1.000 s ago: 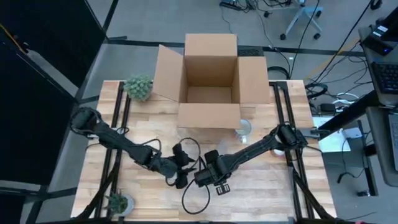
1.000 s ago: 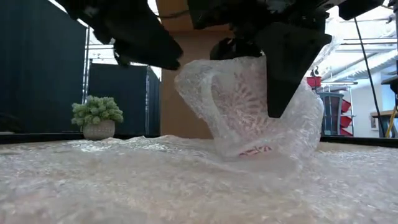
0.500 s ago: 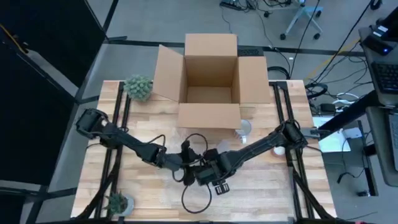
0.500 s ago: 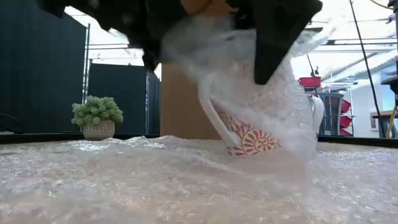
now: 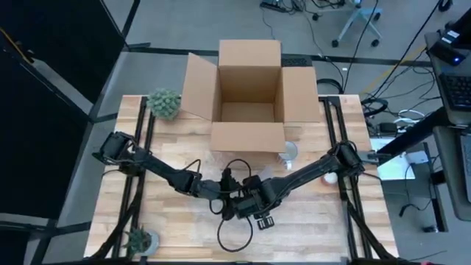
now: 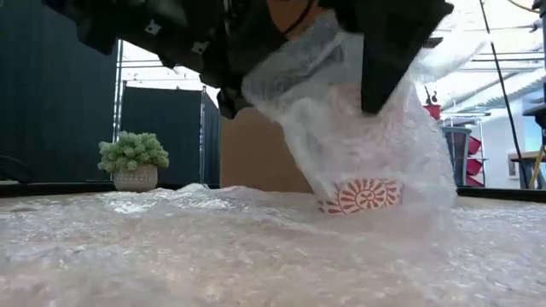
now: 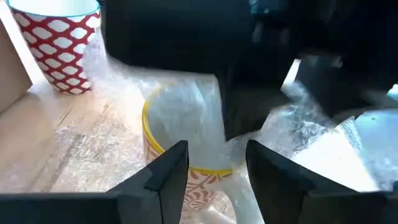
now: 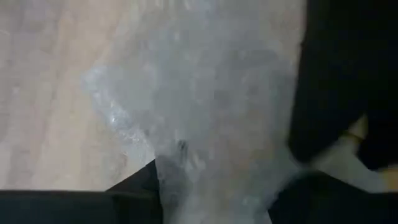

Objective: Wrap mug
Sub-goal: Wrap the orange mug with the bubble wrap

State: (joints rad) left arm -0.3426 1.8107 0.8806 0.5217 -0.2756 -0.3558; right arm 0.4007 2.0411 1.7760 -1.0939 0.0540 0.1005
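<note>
A mug (image 6: pixel 358 194) with a red-and-white pattern and a yellow rim (image 7: pixel 180 167) stands on a clear bubble wrap sheet (image 6: pixel 256 256) near the middle of the table. The wrap is drawn up over the mug. My right gripper (image 5: pixel 246 202) is above the mug, open, with wrap (image 8: pixel 205 93) between its fingers. My left gripper (image 5: pixel 229 193) is open right beside it. Its two fingers (image 7: pixel 168 180) stand over the mug's mouth, where wrap lies inside the rim. I cannot tell whether they touch anything. My right gripper has a part of the bubble wrap (image 8: pixel 186 165) between its two open fingers, coming from above. The wrap hangs below the fingers (image 6: pixel 392 60) as a tent around the mug. Its lower part runs into the sheet on the table.
An open cardboard box (image 5: pixel 249 96) stands at the far middle, with a second red-and-white cup (image 7: pixel 59 43) near its front right corner. Small potted plants stand at the far left (image 5: pixel 163 103) and the near left (image 5: pixel 138 238). A cable loop (image 5: pixel 234 234) lies near the front edge.
My left gripper has gone toward the table's right, up to the mug and my right gripper. My right gripper has drawn the wrap up and over the mug. The mug has turned: its handle, seen before in the low view, no longer shows.
</note>
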